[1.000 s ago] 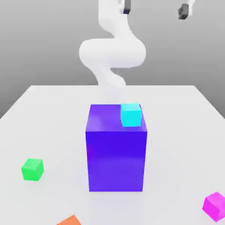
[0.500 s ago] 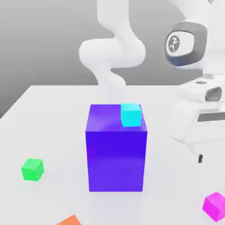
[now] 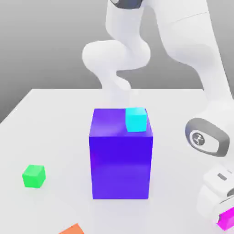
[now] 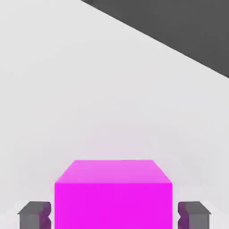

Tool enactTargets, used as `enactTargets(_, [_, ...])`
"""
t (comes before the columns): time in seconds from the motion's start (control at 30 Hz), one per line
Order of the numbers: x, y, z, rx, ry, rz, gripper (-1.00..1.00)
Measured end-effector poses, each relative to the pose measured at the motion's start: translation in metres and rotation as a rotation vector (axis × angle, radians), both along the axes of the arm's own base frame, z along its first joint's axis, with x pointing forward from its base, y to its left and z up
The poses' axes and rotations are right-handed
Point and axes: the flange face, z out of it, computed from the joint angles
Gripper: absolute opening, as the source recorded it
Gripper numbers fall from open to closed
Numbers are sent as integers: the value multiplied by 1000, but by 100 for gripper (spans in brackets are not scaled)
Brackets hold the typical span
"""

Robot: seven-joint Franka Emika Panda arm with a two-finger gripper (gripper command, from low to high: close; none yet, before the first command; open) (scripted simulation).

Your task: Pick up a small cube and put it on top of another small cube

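Observation:
The small magenta cube (image 4: 113, 194) rests on the white table, and my gripper (image 4: 114, 215) stands open around it. One dark finger (image 4: 35, 214) is on each side of the cube, with a thin gap between pad and cube face. In the exterior view my white hand (image 3: 214, 197) is low at the front right, and a corner of the magenta cube (image 3: 227, 219) pokes out beneath it. A small green cube (image 3: 34, 176) lies on the table at the exterior view's left. A small cyan cube (image 3: 135, 119) sits on top of the tall blue block (image 3: 120, 160).
The tall blue block stands mid-table, to the exterior view's left of my hand. An orange piece (image 3: 73, 229) shows at the front edge. The white table (image 3: 59, 114) stretches behind, and its far edge (image 4: 152, 36) meets dark background in the hand view.
The arm has swung down from high above to the front right of the table. My hand now covers most of the magenta cube, which has not moved.

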Motion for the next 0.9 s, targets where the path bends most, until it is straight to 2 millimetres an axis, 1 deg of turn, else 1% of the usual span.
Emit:
enactTargets(0.03, [0, 0, 0, 0, 0, 0, -100])
enactTargets(0.07, [-1, 0, -6, 0, 0, 1, -100])
enactTargets(0.1, [0, 0, -1, 0, 0, 0, -100])
enactTargets(0.13, [0, 0, 9, 1, 0, 0, -100])
enactTargets(0.23, [0, -2, 48, 0, 1, -5, -100])
enactTargets(0.27, [6, -18, 55, -6, 1, -55, -100])
enactTargets(0.37, [25, -92, 64, -24, 1, -282, -100])
enactTargets(0.43, [32, -142, 68, -33, 2, -435, -100])
enactTargets(0.53, [33, -217, 74, -43, 2, -672, -100])
enactTargets(0.6, [26, -267, 79, -47, 2, -836, -100])
enactTargets(0.67, [14, -317, 84, -49, 1, -1006, -100])
enactTargets(0.77, [-13, -388, 91, -46, 1, -1267, -100])
enactTargets(0.83, [-42, -444, 96, -41, 1, -1473, -100])
enactTargets(0.9, [-82, -498, 101, -31, 1, -1702, -100])
